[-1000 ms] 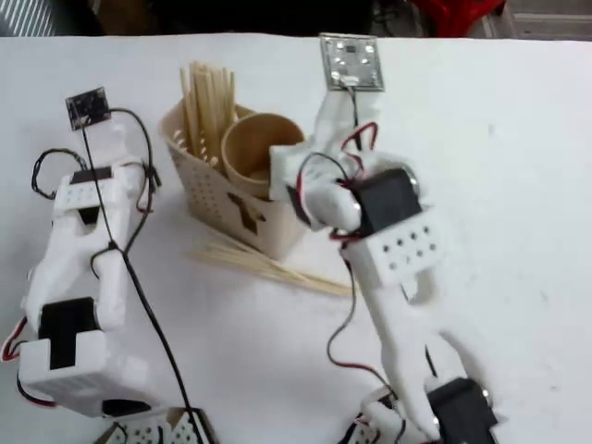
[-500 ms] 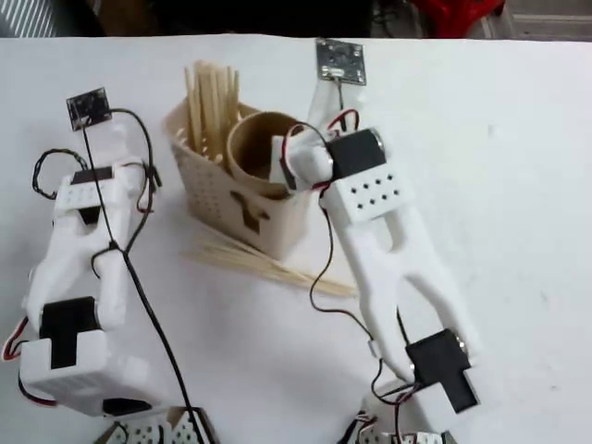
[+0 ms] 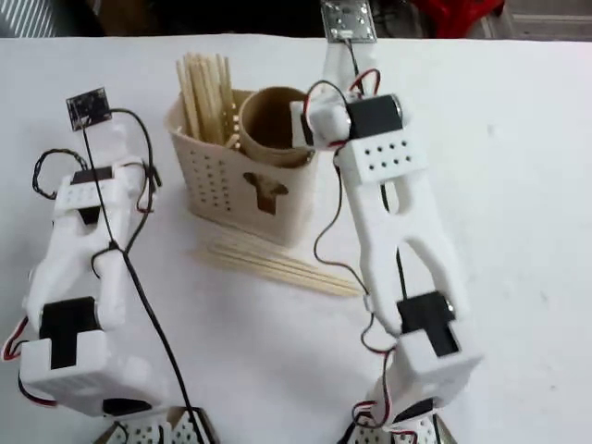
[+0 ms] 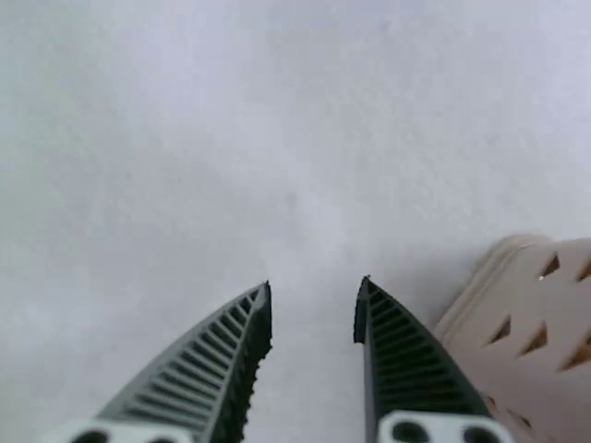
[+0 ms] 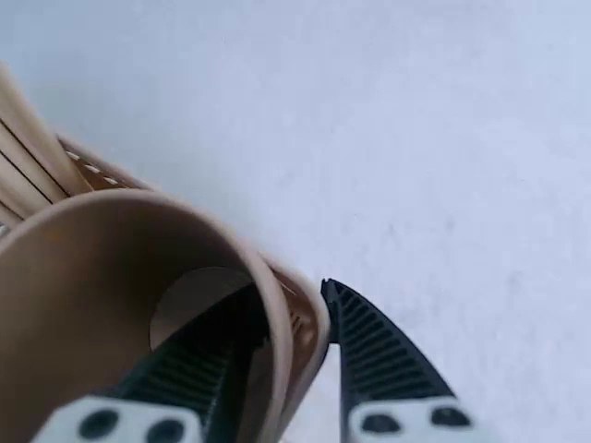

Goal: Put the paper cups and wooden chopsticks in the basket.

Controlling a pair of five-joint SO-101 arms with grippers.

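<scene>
White worktop (image 3: 518, 185), near to far: loose wooden chopsticks (image 3: 277, 264) lie just before the basket (image 3: 231, 190), which holds a paper cup (image 3: 273, 120) and an upright chopstick bundle (image 3: 205, 88). Clenched, the right gripper (image 5: 291, 288) pinches the cup's rim. Spread apart, the left gripper (image 4: 314, 286) hovers beside the basket. Open surface extends rightward.

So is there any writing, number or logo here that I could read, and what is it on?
No text here can be read.
On the basket: a cut-out figure and rows of holes, no letters.
On the paper cup: plain brown, no print seen.
On the left arm's circuit board and the right arm's circuit board: any marks are too small to read.
</scene>
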